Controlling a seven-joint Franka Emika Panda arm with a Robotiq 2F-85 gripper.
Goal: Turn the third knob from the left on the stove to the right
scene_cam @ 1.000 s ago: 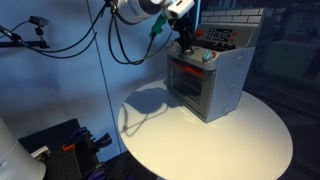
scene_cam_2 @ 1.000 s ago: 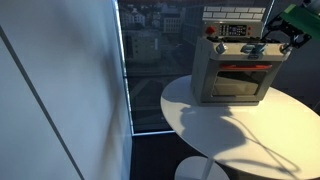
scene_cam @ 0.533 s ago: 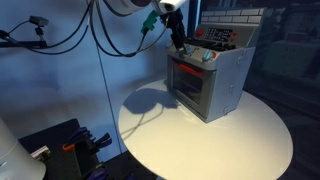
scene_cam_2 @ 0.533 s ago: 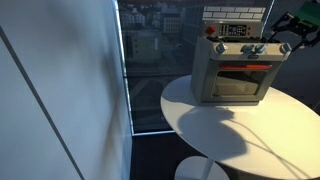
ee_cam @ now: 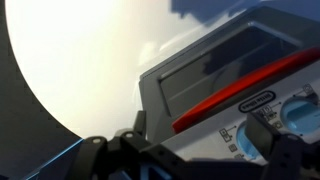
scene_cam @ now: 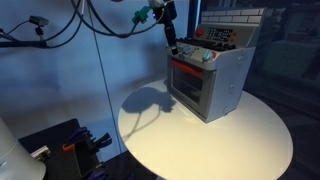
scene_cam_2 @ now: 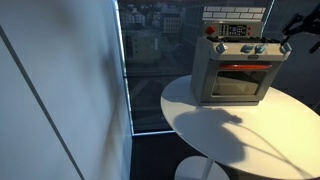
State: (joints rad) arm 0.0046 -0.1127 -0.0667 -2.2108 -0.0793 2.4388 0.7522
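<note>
The toy stove [scene_cam: 212, 78] is a silver-grey box with a grey-framed oven window, standing on the round white table [scene_cam: 240, 140]. It also shows in the other exterior view [scene_cam_2: 240, 70]. A row of pale-teal knobs [scene_cam_2: 250, 48] runs above the window; the third knob cannot be told apart at this size. My gripper [scene_cam: 172, 45] hangs beside the stove's upper front corner, close to the knobs. In the wrist view the gripper [ee_cam: 185, 152] is open and empty over the stove [ee_cam: 200, 75], with one knob [ee_cam: 300, 112] by its right finger.
The table's edge [scene_cam_2: 200, 125] drops off on all sides. A tall window pane [scene_cam_2: 140, 60] stands behind the stove. Cables [scene_cam: 90, 30] hang at the back, and dark equipment [scene_cam: 60, 145] sits on the floor.
My gripper has drawn back from the knob row, away from the stove front. The stove has not moved.
</note>
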